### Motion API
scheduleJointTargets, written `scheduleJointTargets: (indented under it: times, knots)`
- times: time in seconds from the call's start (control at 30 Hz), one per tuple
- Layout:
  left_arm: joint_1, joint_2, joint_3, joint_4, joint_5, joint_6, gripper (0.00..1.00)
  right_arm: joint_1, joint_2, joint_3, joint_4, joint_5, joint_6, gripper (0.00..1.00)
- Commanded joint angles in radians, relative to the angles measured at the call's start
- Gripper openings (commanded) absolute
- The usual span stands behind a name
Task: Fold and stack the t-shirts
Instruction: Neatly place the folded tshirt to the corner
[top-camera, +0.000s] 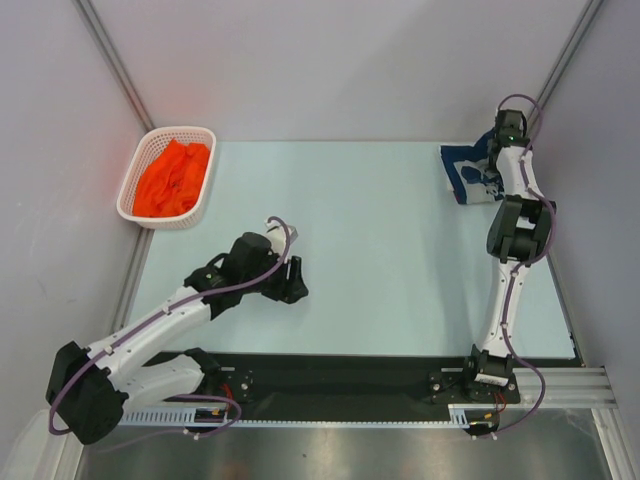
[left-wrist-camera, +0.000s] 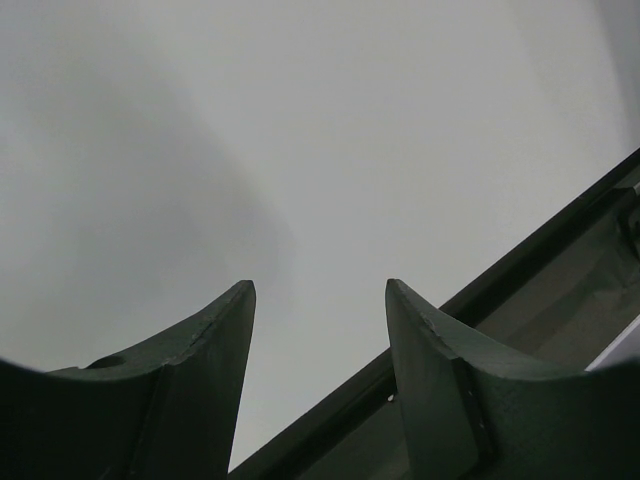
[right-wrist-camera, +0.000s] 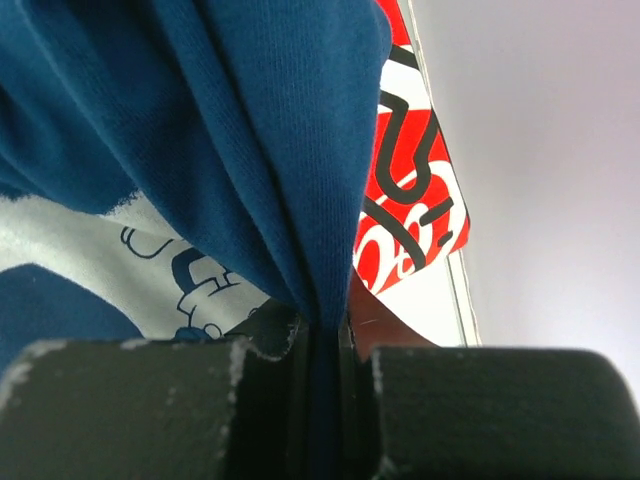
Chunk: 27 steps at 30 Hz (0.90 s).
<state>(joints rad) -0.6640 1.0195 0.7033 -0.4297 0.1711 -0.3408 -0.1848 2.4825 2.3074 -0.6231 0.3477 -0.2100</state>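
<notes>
**Right gripper.** The right gripper (right-wrist-camera: 325, 400) is closed down to a narrow slit and has a gathered fold of the navy t-shirt (right-wrist-camera: 250, 130) pinched between its pads. The cloth rises out of the slit and fills most of the right wrist view. Part of a white print with blue outlines shows at lower left, cut off by the frame and by the fold. In the top view the right arm (top-camera: 512, 240) reaches to the far right corner of the table (top-camera: 380, 230). Its wrist covers the fingers, so the grip cannot be checked from above.

**Navy t-shirt.** It lies at the far right corner, partly under the right arm. Only a crumpled blue-and-white patch is visible, and its outline is hard to make out.

**Red t-shirt.** The red t-shirt (right-wrist-camera: 410, 200) shows only in the right wrist view, just behind the navy fold at the table's right edge. Its white script, edged in black, is cut off and cannot be read. Whether the two shirts touch cannot be told.

**Orange t-shirt.** The orange t-shirt (top-camera: 172, 178) lies bunched inside the white lattice basket (top-camera: 135, 213) at the far left corner.

**Left gripper.** The left gripper (left-wrist-camera: 320, 290) stands partly open with nothing between its fingers. It hovers well above bare table on the near left, well apart from every shirt. A dark strip (left-wrist-camera: 520, 270) crosses the lower right of its view.
</notes>
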Motion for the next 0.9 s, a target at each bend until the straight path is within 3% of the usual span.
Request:
scheduleJointTargets:
  times: [0.0, 0.07, 0.13, 0.17, 0.27, 0.37, 0.57, 0.77, 0.87]
  knots:
    - [0.009, 0.008, 0.015, 0.026, 0.028, -0.017, 0.6, -0.01, 0.032, 0.07, 0.057, -0.016, 0.007, 0.0]
    - [0.009, 0.013, 0.013, 0.026, 0.03, -0.018, 0.6, -0.008, 0.049, 0.099, 0.059, -0.016, 0.014, 0.0]
    - [0.01, 0.021, 0.015, 0.028, 0.036, -0.017, 0.6, -0.008, 0.067, 0.112, 0.063, -0.015, 0.018, 0.08]
    - [0.01, 0.024, 0.013, 0.026, 0.036, -0.017, 0.6, -0.008, 0.07, 0.121, 0.066, -0.01, 0.024, 0.3]
    - [0.012, 0.03, 0.013, 0.025, 0.041, -0.021, 0.6, -0.007, 0.073, 0.154, 0.06, 0.051, 0.06, 0.64]
    - [0.015, 0.027, 0.021, 0.026, 0.042, -0.03, 0.6, 0.005, 0.003, 0.138, 0.057, 0.082, 0.078, 0.78]
    - [0.017, 0.01, 0.041, 0.055, 0.028, -0.064, 0.6, 0.01, -0.204, -0.005, 0.048, 0.112, 0.101, 0.82]
    - [0.017, -0.033, 0.032, 0.094, 0.021, -0.093, 0.6, 0.019, -0.306, -0.117, 0.03, 0.12, 0.127, 0.81]
    - [0.018, -0.059, -0.013, 0.118, 0.025, -0.118, 0.6, 0.021, -0.346, -0.169, 0.037, 0.041, 0.162, 0.72]
